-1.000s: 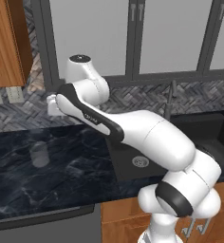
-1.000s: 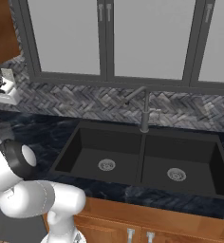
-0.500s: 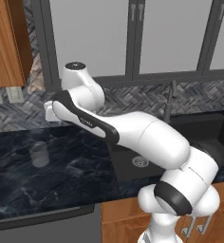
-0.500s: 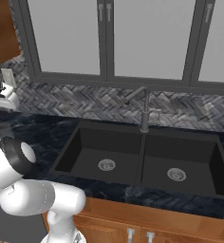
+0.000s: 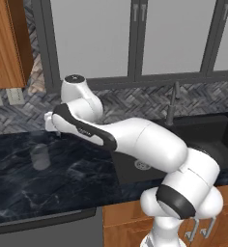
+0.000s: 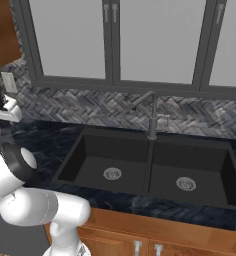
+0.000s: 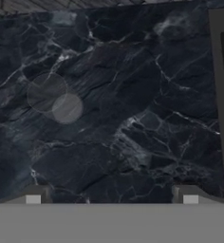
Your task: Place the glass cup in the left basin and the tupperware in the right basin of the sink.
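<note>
Above bare counter — fingers spread wide, glass cup standing apart, upper-left.

I had the arm swung far out to the left from its base, the big white upper link lying nearly level and the forearm reaching on leftward with its dark band along the underside. The wrist joint, with its dark round cap, stood up above the forearm. The wrist turned down at the far end, so the hand pointed at the surface below. In the right base view the arm rose along the left edge. From the hand camera, the gripper stood with its jaws spread wide, the two fingertips well apart with nothing between them.
</note>
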